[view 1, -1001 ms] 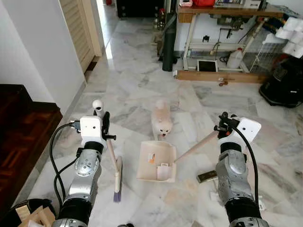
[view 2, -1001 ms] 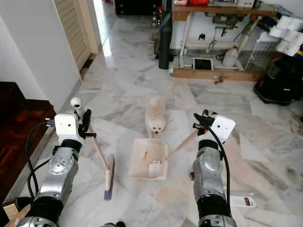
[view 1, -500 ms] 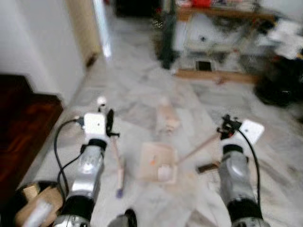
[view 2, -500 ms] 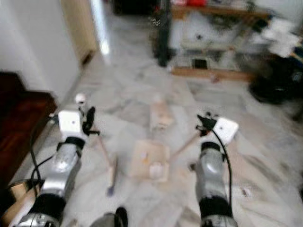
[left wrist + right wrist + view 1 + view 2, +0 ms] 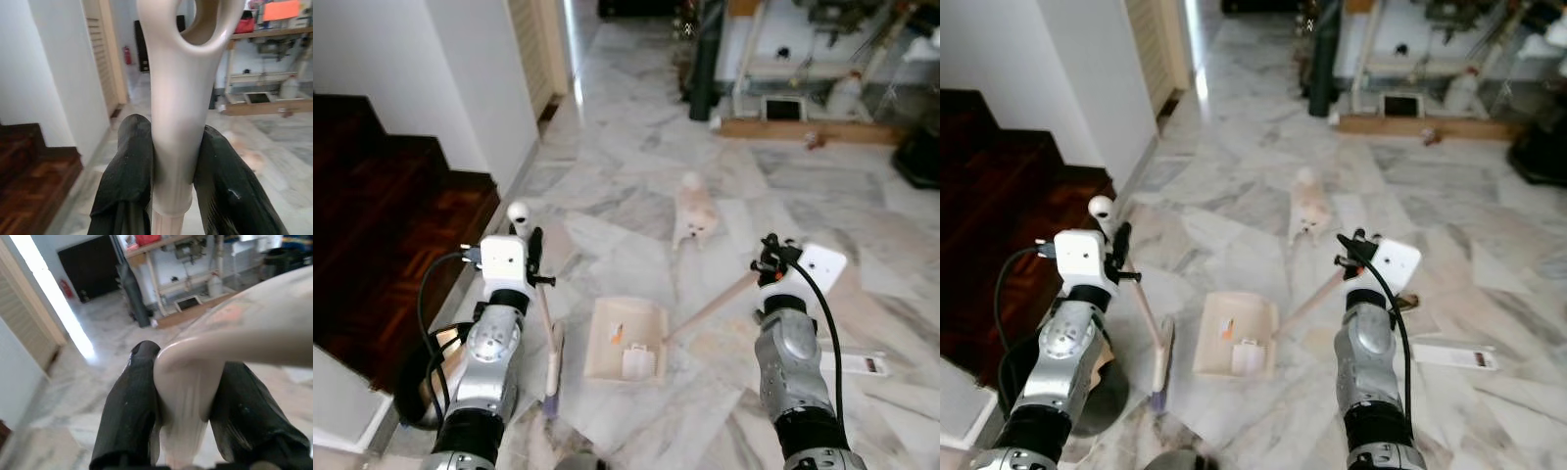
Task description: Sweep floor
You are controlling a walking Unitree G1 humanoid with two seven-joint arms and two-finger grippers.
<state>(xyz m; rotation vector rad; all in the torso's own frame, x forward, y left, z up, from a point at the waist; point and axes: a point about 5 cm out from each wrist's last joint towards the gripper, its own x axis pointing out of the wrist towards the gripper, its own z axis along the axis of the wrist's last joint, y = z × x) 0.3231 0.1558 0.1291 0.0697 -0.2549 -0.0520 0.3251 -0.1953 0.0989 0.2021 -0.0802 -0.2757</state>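
Left gripper (image 5: 171,161) clamps the broom (image 5: 549,345) handle; right gripper (image 5: 188,401) clamps the dustpan (image 5: 626,339) handle.

Right hand (image 5: 183,416) clamps the cream dustpan handle (image 5: 195,377) above marble floor (image 5: 83,396)

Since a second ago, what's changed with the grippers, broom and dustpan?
The view has swung left as the robot turned, bringing more of the dark wooden stairs into sight. Unchanged: the left gripper still clamps the broom handle, the right gripper still clamps the dustpan handle, and the dustpan rests on the floor between them, small dog beyond it.
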